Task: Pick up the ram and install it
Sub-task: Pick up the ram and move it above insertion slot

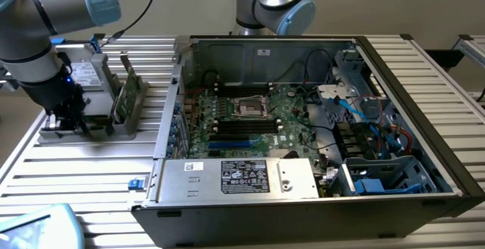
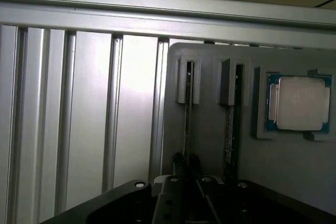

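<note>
In the wrist view the pincer [image 2: 187, 162] is drawn narrow, its two dark tips [image 2: 179, 161] set tight against either side of the ram [image 2: 188, 114], a thin stick seen edge-on that stands upright in a slot of the grey holder [image 2: 210, 129]. Just beside it, in the neighbouring slot, stands a second thin stick [image 2: 231, 124], and past that a square silver processor chip [image 2: 299, 103] lies flat in its own recess of the same holder. The holder rests on the slatted aluminium counter [image 2: 89, 103]. In the exterior view the arm reaches down so that the pincer [image 1: 65, 125] sits low over the holder [image 1: 99, 129] at the exterior view's left (the ram itself is too hidden there to pick out), with taller green cards [image 1: 127, 95] standing upright close by. To the exterior view's right, well apart from the pincer, lies the open computer case [image 1: 303, 218], its motherboard [image 1: 250, 118] facing up with long black slots [image 1: 246, 125] near the middle
</note>
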You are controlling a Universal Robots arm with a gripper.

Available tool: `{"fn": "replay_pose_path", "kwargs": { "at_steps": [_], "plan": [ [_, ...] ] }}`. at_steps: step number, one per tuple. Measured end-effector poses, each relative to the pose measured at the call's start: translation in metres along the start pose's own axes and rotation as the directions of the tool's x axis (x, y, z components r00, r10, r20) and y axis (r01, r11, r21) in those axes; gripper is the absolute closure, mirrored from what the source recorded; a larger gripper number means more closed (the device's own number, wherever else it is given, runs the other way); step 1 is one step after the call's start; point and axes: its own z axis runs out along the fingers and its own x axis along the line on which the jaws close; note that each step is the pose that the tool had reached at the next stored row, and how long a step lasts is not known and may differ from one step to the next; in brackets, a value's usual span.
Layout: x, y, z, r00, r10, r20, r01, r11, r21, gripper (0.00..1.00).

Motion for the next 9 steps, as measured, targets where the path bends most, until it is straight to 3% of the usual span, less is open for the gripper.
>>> {"fn": "replay_pose_path", "kwargs": {
  "at_steps": [9],
  "plan": [
    [-0.0001, 0.0001, -0.0009, 1.0, 0.0, 0.0, 0.0, 1.0, -0.0006, 0.86]
  ]
}}
